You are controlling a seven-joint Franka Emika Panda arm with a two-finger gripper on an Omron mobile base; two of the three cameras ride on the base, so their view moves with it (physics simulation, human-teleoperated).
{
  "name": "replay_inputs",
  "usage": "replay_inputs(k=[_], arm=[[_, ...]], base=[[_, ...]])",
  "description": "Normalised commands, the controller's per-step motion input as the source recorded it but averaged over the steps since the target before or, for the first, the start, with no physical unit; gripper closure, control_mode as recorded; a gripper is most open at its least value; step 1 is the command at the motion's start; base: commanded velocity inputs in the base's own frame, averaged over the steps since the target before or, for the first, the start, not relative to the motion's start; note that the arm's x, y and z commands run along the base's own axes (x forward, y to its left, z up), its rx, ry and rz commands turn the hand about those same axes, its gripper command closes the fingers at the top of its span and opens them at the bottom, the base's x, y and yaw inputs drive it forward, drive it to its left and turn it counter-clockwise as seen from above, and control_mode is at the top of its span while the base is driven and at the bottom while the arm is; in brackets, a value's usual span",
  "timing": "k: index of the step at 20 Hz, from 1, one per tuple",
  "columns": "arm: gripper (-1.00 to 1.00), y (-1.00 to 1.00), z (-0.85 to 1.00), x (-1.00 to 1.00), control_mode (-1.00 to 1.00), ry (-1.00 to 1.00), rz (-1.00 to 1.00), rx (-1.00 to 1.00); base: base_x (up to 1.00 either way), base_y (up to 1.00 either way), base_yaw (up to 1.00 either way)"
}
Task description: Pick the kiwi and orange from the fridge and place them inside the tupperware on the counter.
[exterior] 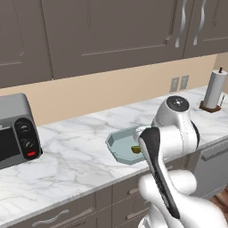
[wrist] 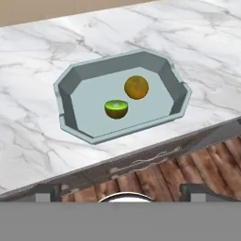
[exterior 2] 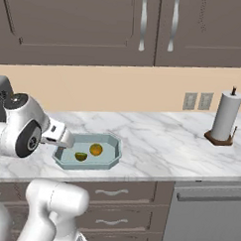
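The shallow pale blue-grey rectangular tupperware tray with cut corners and a raised rim (wrist: 70,87) sits on the long white marble counter with grey veining (exterior 2: 161,139), close to the front edge above the grey-brown drawers with silver handles (exterior 2: 112,192). Inside the tray lie both task items: the small halved kiwi with a bright lime-green cut face and brownish-olive skin (wrist: 116,108) and the small round dull orange-yellow orange (wrist: 136,87). The two fruits rest near each other on the tray floor, apparently apart, the kiwi nearer the front wall and the orange towards the back. The raised rim keeps round fruit from rolling onto the counter, which is the likely reason for using this container. Judged from this layout, both placements are complete and nothing remains to be fetched. The end effector (exterior 2: 62,140) is positioned at the left end of the tray, above its rim, on the white arm with dark joints. In the hand view the two dark finger tips (wrist: 47,192) stand far apart at the bottom corners, so the jaws are spread wide. They hold nothing and touch neither fruit nor tray. A white paper-towel roll on a brown stand (exterior 2: 226,117) stands well apart on the right.
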Motion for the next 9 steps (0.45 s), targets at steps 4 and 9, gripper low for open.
replay_inputs(k=[4, 9], arm=[[-1.0, 0.76, 0.34, -0.68, -1.0, -0.32, -0.06, -0.11], [-1.0, 0.7, 0.23, -0.79, -1.0, -0.37, -0.04, -0.13]], base=[[0.0, 0.0, 0.0], [0.0, 0.0, 0.0]])
